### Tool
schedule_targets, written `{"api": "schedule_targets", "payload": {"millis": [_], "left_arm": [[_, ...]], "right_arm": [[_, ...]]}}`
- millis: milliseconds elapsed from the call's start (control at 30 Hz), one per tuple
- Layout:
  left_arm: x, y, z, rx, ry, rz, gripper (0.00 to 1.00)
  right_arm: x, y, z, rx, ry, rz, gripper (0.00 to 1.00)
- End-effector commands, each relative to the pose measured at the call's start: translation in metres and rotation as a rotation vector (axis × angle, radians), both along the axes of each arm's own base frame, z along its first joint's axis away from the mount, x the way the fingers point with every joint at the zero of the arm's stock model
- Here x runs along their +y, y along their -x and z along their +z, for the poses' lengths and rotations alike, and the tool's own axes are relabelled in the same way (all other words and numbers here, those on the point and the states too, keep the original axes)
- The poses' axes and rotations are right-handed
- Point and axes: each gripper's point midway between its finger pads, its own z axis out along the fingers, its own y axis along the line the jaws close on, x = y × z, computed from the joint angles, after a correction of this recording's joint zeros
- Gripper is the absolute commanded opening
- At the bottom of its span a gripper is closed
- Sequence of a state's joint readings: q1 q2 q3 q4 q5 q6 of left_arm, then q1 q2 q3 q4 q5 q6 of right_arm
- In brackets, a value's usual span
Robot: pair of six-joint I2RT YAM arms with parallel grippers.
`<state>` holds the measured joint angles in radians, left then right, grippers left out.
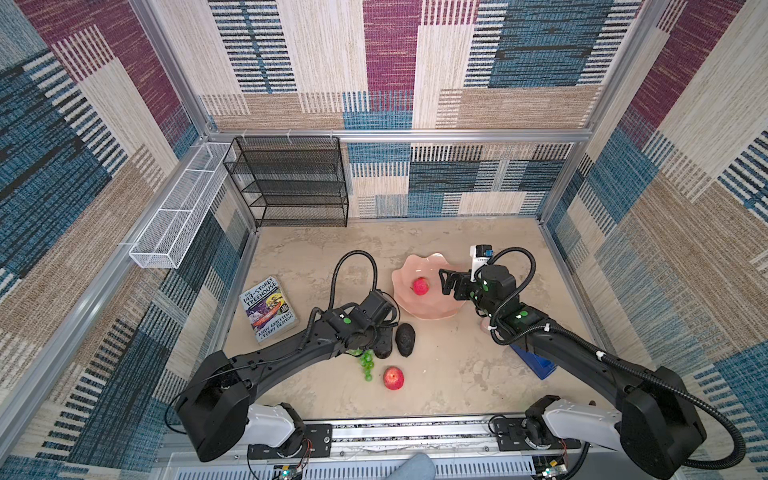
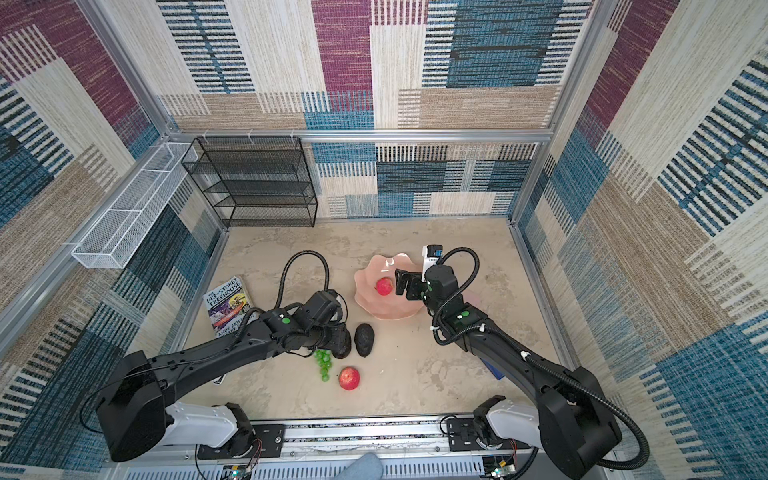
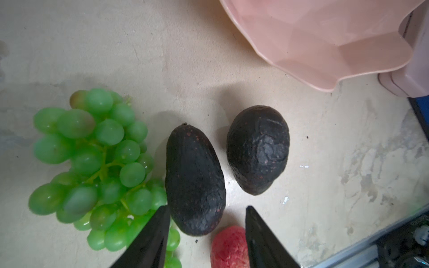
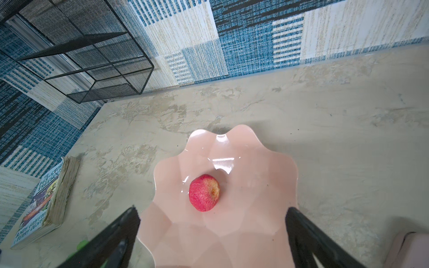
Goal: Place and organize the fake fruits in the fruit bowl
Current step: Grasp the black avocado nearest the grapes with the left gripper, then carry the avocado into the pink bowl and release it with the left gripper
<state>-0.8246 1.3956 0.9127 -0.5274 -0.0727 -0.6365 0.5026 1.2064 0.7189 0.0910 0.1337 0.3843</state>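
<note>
The avocado (image 3: 195, 181) is probably light, hollow plastic: stiff, not fragile, and its bumpy skin should give some bite. It's egg-shaped though, so a pinch near either tapered end could squirt it out; across the fat middle looks like the safest hold. It lies on the table between the fruit bowl (image 1: 432, 307) and the front edge. The left tool (image 3: 207, 206) straddles its near end, jaws apart, not pinching anything yet.

The grapes (image 3: 97, 162) sit just beside it on one side, and they look floppy, so a finger could snag them. The other avocado (image 3: 257, 150) lies close on the opposite side, with a clear gap. A red apple (image 1: 393, 377) sits nearer the front edge. The second apple (image 4: 204, 192) is already in the bowl, and the right tool (image 4: 212, 208) hangs over it, spread wide and empty.
</note>
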Motion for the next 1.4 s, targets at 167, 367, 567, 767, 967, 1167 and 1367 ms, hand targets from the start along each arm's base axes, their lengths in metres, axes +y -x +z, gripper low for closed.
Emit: {"api": "schedule_targets", "payload": {"millis": [167,367,567,767,967,1167,1367], "left_arm": [[-0.002,-0.001,-0.03,0.06,-0.098,0.031,0.52],[0.003,0.003,-0.047,0.098,-0.145,0.034,0.54],[0.002,0.004,-0.055,0.12,-0.162,0.031,0.51],[0.003,0.004,-0.053,0.114,-0.164,0.023,0.37],[0.006,0.005,-0.047,0.098,-0.163,0.02,0.39],[0.006,0.007,-0.058,0.127,-0.187,0.011,0.63],[0.001,0.006,-0.065,0.155,-0.191,0.007,0.53]], "right_arm": [[-0.006,0.004,0.001,-0.017,0.006,-0.013,1.0],[-0.009,0.006,0.003,-0.024,0.008,-0.021,0.99],[-0.008,0.004,0.003,-0.022,0.008,-0.023,1.0],[-0.008,0.004,0.004,-0.024,0.005,-0.024,1.0],[-0.007,0.003,0.004,-0.023,0.002,-0.022,1.0],[-0.006,0.002,0.006,-0.026,-0.002,-0.021,1.0],[-0.01,0.003,0.011,-0.039,0.011,-0.035,1.0]]}}
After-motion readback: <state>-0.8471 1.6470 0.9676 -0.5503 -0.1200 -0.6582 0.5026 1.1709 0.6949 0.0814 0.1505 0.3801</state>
